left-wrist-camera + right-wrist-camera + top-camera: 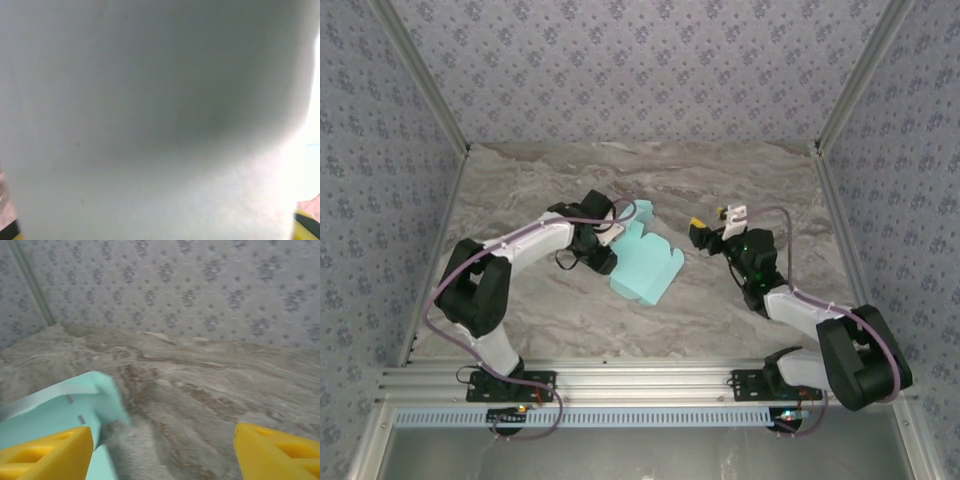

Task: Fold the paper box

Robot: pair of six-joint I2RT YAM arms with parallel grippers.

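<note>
Centrally, paper box (646, 264) against left gripper (614, 236), grip unclear; right gripper (716, 218) apart, spread.

A grey-brown marbled tabletop (200, 390) spreads beneath and ahead of the right claw (162, 450). Facing the claw stands a back wall (200, 290) papered pale blue-grey with small floral sprigs. Similar side walls (360, 200) flank it. Slanting metal posts (423, 80) mark the far corners, and an aluminium rail (650, 380) runs well behind the claw.
</note>
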